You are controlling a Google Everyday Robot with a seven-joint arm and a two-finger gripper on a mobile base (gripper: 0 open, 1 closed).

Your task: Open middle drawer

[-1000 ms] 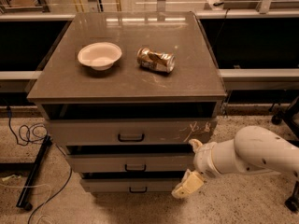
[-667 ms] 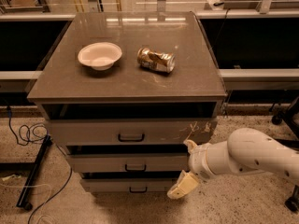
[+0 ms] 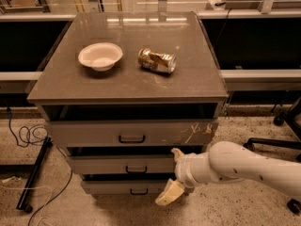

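The middle drawer (image 3: 117, 164) is a plain grey front of medium height with a small black loop handle (image 3: 136, 169). It sits between the taller scratched top drawer (image 3: 94, 133) and the slim bottom drawer (image 3: 113, 187). All three fronts look pushed in. My gripper (image 3: 173, 174) is at the end of the white arm, in front of the right end of the middle drawer and to the right of its handle. Its two cream fingers are spread apart, one at the top (image 3: 178, 153) and one lower (image 3: 169, 194), and hold nothing.
A white bowl (image 3: 100, 56) and a crushed can (image 3: 157, 60) lie on the cabinet top (image 3: 70, 86). Cables (image 3: 28, 135) and a black stand leg (image 3: 33, 178) are on the floor at left. A chair base (image 3: 277, 142) stands at right.
My arm and gripper have moved left, closer to the middle drawer's handle. The drawers, bowl and can have not moved.
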